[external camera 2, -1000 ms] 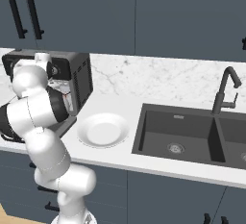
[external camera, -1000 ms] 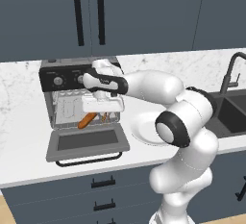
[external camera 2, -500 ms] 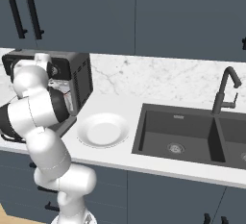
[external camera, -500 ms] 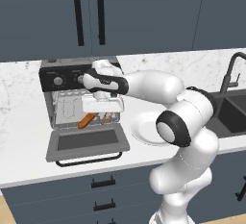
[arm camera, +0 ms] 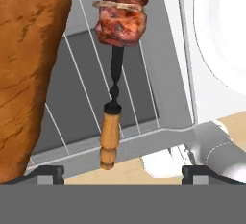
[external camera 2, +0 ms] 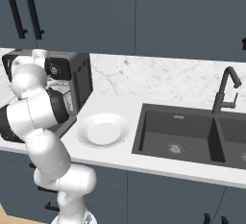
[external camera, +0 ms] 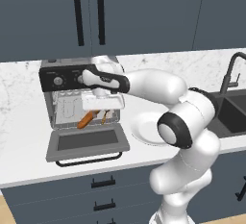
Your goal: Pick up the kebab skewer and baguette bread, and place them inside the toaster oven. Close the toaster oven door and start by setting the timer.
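Since the earlier frame the gripper (arm camera: 123, 171) has let its jaws spread; they now stand wide apart with nothing between them, the two dark tips near the lower corners of the hand view. Between the tips the skewer (arm camera: 116, 50) lies free on the wire rack (arm camera: 86, 79), with open room either side of its handle. Its long axis runs top to bottom in the hand view: reddish-brown meat chunks at the top centre, a dark twisted shaft, then a tan wooden handle pointing down toward the rack's front edge. Just left of it, the orange-brown bread (arm camera: 29, 64) lies roughly parallel. In the left base view both sit inside the toaster oven (external camera: 72, 81) at centre left, its door (external camera: 87, 143) dropped open flat on the counter (external camera: 21, 136). A white plate (external camera 2: 103, 130) rests beside the door.
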